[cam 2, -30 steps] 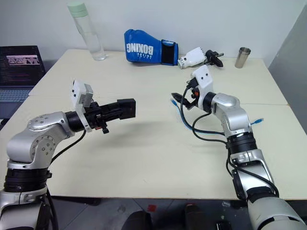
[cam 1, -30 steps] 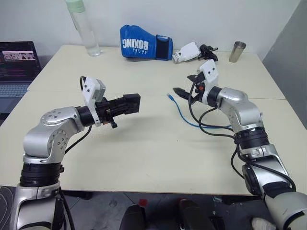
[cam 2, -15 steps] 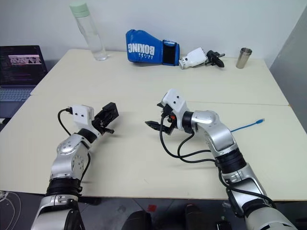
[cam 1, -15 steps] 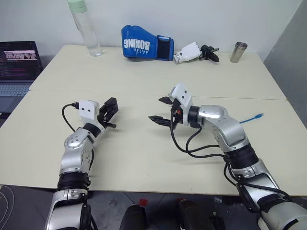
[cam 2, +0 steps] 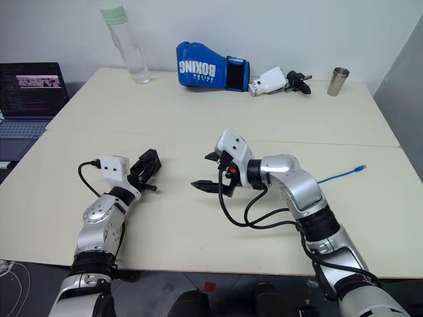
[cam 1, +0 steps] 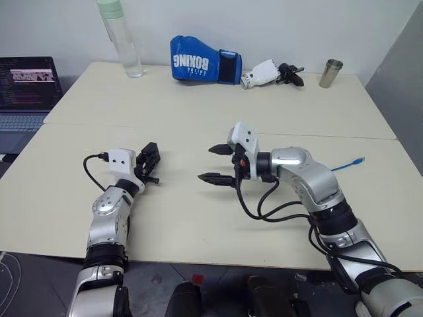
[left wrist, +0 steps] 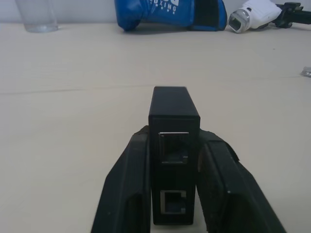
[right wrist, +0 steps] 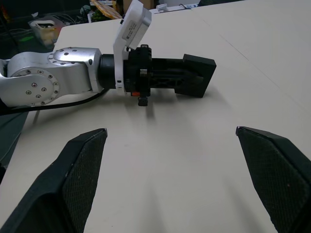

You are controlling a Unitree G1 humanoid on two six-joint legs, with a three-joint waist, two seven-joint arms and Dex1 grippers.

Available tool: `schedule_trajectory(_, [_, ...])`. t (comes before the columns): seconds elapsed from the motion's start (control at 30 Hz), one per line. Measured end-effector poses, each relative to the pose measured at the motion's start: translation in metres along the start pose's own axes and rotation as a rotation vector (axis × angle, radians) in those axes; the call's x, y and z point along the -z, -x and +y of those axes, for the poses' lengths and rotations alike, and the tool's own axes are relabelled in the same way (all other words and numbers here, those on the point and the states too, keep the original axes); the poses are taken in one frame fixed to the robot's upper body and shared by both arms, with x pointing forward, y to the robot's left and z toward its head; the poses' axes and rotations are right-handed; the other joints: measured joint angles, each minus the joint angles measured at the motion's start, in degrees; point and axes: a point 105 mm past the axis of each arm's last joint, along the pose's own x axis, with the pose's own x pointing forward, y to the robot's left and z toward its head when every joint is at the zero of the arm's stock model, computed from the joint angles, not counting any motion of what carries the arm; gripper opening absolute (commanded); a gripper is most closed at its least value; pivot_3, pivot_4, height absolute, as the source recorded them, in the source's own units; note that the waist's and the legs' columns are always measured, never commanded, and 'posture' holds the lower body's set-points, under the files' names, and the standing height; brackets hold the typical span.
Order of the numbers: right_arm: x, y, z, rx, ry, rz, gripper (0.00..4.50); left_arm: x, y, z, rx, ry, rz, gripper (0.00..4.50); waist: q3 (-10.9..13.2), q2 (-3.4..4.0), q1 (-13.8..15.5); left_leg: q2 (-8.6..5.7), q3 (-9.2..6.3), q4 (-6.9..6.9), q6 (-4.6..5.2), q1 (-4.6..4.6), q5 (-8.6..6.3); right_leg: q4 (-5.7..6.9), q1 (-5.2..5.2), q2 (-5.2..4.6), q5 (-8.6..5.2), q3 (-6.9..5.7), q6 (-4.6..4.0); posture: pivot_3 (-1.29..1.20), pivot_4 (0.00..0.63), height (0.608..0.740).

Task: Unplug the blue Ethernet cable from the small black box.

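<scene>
My left gripper [cam 1: 151, 163] rests low over the table, shut on the small black box [left wrist: 173, 145], whose sides sit between the two fingers [left wrist: 129, 184]. The ports on the box's facing edge are empty. My right gripper [cam 1: 206, 163] hovers near the table's middle, pointing at the box [right wrist: 194, 75] with its jaws wide open and nothing between them. The blue Ethernet cable [cam 1: 347, 164] lies on the table to the right, behind the right arm, with its free plug end pointing at the right edge. Part of the cable is hidden by that arm.
At the back of the table stand a clear water bottle [cam 1: 119, 36], a blue boxing glove [cam 1: 201, 59], a white device with a black handle [cam 1: 268, 72] and a metal cup [cam 1: 328, 72]. A laptop [cam 1: 26, 89] sits off the table's left side.
My left arm has come down, bringing the box to the table. The right gripper has swung left and to the front, towards the middle, and the cable now lies to the right of that arm.
</scene>
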Motion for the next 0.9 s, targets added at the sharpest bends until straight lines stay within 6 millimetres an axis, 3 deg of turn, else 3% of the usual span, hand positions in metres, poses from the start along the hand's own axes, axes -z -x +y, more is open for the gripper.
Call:
schedule_trajectory(0.33, [0.0, 0.0, 0.0, 0.0, -0.003, 0.002, 4.5, 0.004, 0.001, 0.0, 0.005, 0.015, 0.018, 4.28, 0.0, 0.0, 0.08, 0.0, -0.05, 0.0, 0.0, -0.02, 0.0, -0.02, 0.01, 0.0, 0.0, -0.06, 0.0, 0.0, 0.15, 0.74])
schedule_trajectory(0.6, [0.0, 0.0, 0.0, 0.0, -0.004, 0.0, 4.5, 0.004, 0.002, 0.0, 0.016, 0.0, 0.025, 4.28, 0.0, 0.0, 0.07, 0.0, -0.07, 0.0, 0.0, -0.02, 0.0, -0.02, 0.01, 0.0, 0.0, -0.08, 0.0, 0.0, 0.15, 0.74])
schedule_trajectory(0.73, [-0.001, 0.004, 0.003, 0.004, 0.006, 0.0, 4.5, 0.002, 0.017, 0.005, -0.003, -0.069, 0.059, 4.28, 0.0, -0.01, -0.07, 0.04, -0.09, -0.03, 0.0, -0.05, 0.0, -0.07, 0.0, -0.01, 0.0, 0.0, 0.0, 0.0, 0.15, 0.74])
schedule_trajectory(0.8, [0.0, 0.015, 0.002, 0.025, 0.004, 0.006, 4.5, -0.006, 0.029, 0.008, 0.003, -0.112, 0.063, 4.28, 0.0, -0.03, -0.13, 0.1, -0.17, -0.08, -0.01, -0.08, 0.0, -0.13, 0.01, -0.06, 0.0, 0.02, 0.0, 0.0, 0.15, 0.74])
schedule_trajectory(0.9, [0.001, 0.044, -0.008, 0.1, -0.029, 0.004, 4.5, -0.042, 0.047, 0.012, 0.029, -0.199, 0.046, 4.28, 0.01, -0.05, 0.15, 0.12, -0.29, -0.08, -0.01, -0.12, 0.0, -0.12, 0.03, -0.14, -0.01, -0.07, 0.0, 0.0, 0.15, 0.74])
